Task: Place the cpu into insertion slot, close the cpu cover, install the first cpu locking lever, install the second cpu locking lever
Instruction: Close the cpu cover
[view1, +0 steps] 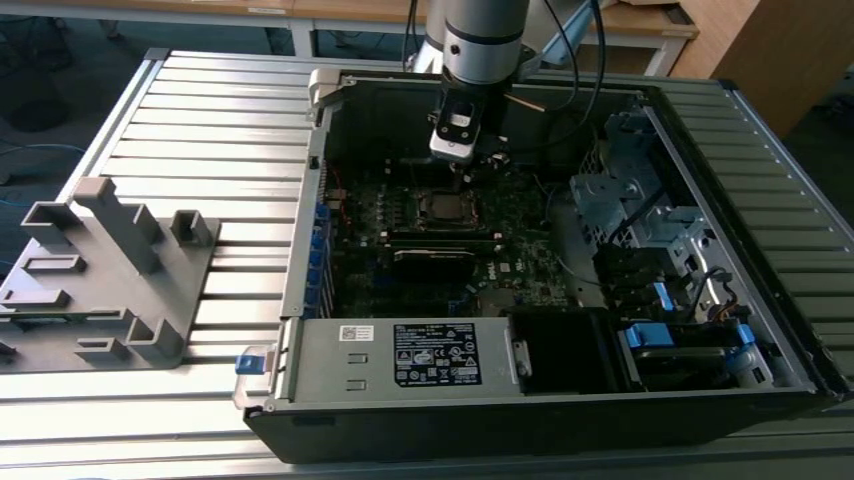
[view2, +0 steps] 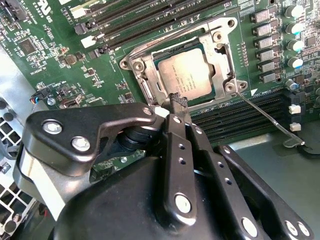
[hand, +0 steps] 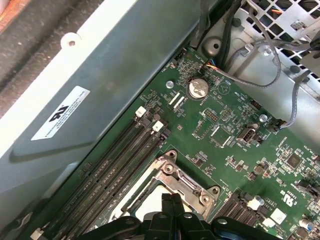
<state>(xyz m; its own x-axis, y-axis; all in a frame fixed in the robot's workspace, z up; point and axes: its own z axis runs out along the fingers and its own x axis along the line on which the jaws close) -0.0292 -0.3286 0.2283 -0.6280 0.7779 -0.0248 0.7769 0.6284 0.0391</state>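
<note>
Now gripper (view2: 177, 101) near cpu (view2: 187, 75); case (view1: 334, 375) on ribbed metal table (view1: 200, 120), desks (view1: 627, 22) behind.

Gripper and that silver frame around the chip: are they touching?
Cannot tell. In the second wrist view the gripper overlaps the edge of the cpu cover, but contact or a gap above it is not plain.
</note>
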